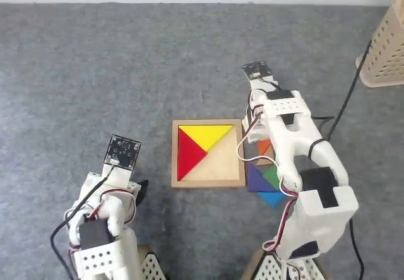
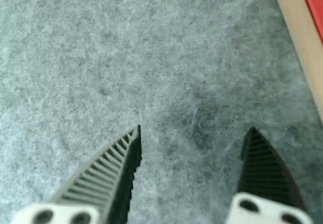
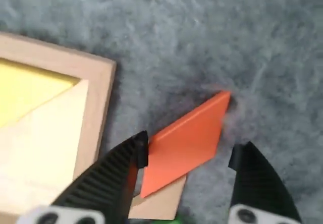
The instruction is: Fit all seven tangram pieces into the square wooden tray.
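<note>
Right gripper [image 3: 192, 142] spread wide, straddling the orange piece [image 3: 194, 125].
I see the wooden tray [image 1: 208, 183] holding a yellow triangle [image 1: 205, 135] and a red triangle [image 1: 188, 154]; the orange piece lies on grey carpet [image 1: 95, 72] just outside its corner; left gripper [image 2: 195, 129], also wide, hangs over carpet beside the tray.

Grey felt-covered table [image 1: 95, 72] carries the square wooden tray [image 1: 175, 160]; just right of the tray lie an orange piece [image 1: 264, 147], indigo piece [image 1: 255, 178], green piece [image 1: 272, 175] and light-blue piece [image 1: 271, 198], clustered; beige perforated basket [image 1: 385, 46] stands well beyond them.
</note>
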Controlling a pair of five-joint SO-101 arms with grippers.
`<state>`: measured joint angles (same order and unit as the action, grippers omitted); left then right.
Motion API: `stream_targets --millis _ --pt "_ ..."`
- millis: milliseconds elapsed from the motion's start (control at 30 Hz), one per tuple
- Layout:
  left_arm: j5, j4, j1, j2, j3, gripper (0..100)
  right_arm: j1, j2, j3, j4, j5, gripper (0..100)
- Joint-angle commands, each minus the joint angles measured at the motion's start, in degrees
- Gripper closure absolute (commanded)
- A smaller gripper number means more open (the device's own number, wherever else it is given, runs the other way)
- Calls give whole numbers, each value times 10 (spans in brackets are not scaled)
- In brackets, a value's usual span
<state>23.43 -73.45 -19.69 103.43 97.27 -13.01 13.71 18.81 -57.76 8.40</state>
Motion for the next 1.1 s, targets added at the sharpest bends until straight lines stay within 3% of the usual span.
stream_targets --millis 0,233,567,767,867,1067 --pt "-4 -1 1 10 -7 701 1 -7 -20 3 14 746" --pt "-4 -1 1 10 -7 701 5 26 -19 20 14 957" --pt "-4 -1 1 10 -7 701 -9 -133 19 -22 -54 969" --pt "-4 -1 1 10 -7 701 -109 -283 166 55 -51 969" --pt "-4 -1 1 10 -7 701 -149 -286 185 68 -55 969" --pt "-4 -1 1 10 -7 701 -160 -189 164 94 -58 964"
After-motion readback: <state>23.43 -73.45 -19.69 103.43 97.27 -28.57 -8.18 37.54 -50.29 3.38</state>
